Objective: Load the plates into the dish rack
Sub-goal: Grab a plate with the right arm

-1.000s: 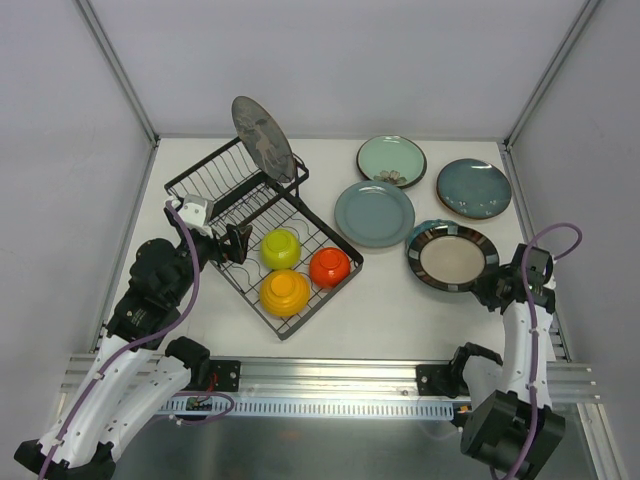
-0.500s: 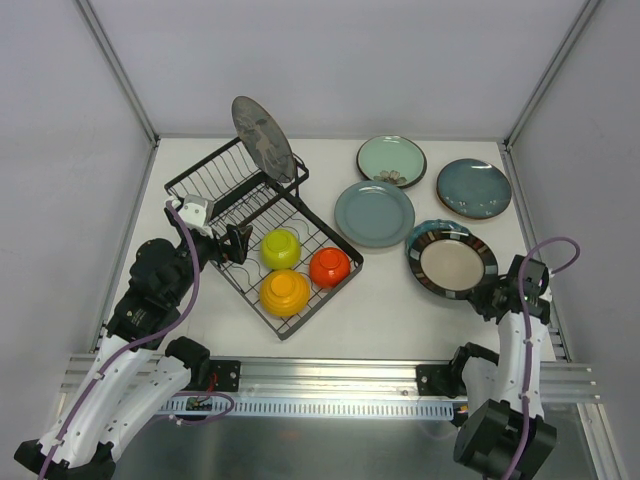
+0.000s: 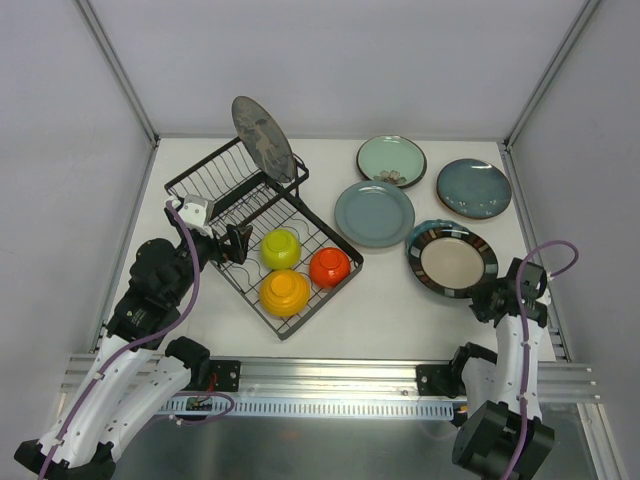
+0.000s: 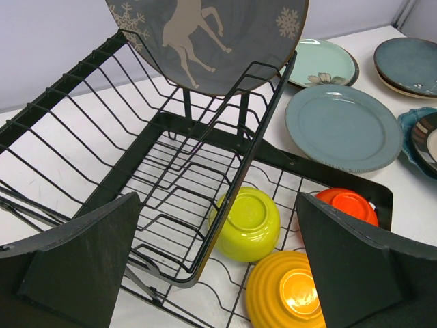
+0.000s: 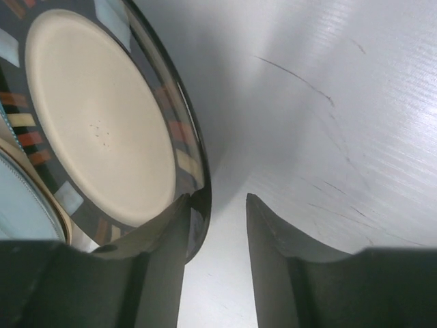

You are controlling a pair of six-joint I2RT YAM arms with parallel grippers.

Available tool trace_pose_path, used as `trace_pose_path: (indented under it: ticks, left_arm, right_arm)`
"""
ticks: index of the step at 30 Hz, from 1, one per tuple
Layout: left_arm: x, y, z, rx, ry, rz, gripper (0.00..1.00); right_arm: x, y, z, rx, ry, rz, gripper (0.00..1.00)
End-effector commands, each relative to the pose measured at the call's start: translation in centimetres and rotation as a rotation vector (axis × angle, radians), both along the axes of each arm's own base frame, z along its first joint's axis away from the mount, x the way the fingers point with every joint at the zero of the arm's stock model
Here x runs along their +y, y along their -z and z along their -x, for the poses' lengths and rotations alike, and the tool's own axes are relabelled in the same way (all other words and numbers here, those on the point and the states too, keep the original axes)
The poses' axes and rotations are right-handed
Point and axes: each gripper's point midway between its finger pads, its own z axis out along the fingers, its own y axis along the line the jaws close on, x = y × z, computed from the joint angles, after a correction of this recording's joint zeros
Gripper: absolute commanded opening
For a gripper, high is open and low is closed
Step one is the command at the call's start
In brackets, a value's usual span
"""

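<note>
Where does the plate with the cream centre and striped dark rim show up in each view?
Top external: the striped-rim plate lies right of centre, the nearest of the plates.
Left wrist: only a sliver of the striped-rim plate shows at the right edge.
Right wrist: the striped-rim plate fills the upper left, seen close.
Landmark: the grey-blue plate lies beside it in the top and left wrist views; the right wrist view does not show it.

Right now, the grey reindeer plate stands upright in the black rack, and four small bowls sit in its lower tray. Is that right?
Not quite. The grey reindeer plate does stand upright in the black rack, but only three sit in its lower tray: a lime bowl, a yellow-orange bowl and a red bowl, as the top view shows.
</note>
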Motion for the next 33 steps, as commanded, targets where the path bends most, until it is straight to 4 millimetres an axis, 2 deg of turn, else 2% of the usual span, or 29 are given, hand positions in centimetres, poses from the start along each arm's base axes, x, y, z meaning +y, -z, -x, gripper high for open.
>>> trace_pose_path:
  ticks: [1,5,7,11,16,25,30,33]
  left_arm:
    - [-0.3,3.3,0.3,0.114,0.018,-0.026,0.99]
    - [-0.3,3.4,0.3,0.117,0.020,-0.027,0.99]
    - [-0.3,3.4,0.3,0.117,0.021,-0.027,0.99]
    - [-0.4,3.4,0.2,0.119,0.023,-0.028,0.99]
    - [-0.3,3.4,0.3,0.117,0.021,-0.027,0.99]
    - [-0.3,3.4,0.3,0.116,0.020,-0.027,0.99]
    - [-0.3,3.3,0.3,0.116,0.021,-0.027,0.99]
    - [-0.4,3.4,0.3,0.119,0.024,-0.027,0.99]
  right_arm:
    - [-0.2,0.5,0.0,0.001,0.017,-0.001,0.42]
    - [-0.3,0.1,-1.2,-0.056,0.008,0.000,0.54]
    - [-0.3,0.1,-1.7,-0.079,0.012,-0.003,0.56]
    - [-0.6,-0.1,-3.3,-0.156,0.021,-0.002,0.56]
    - [-0.9,0.9,-3.9,-0.165,0.034,-0.005,0.55]
    - [-1.3,1.3,-4.5,-0.178,0.041,0.006,0.36]
    - [-1.3,1.7,-4.4,-0.174,0.039,0.007,0.18]
    - [-1.3,1.1,-4.4,-0.182,0.036,0.012,0.10]
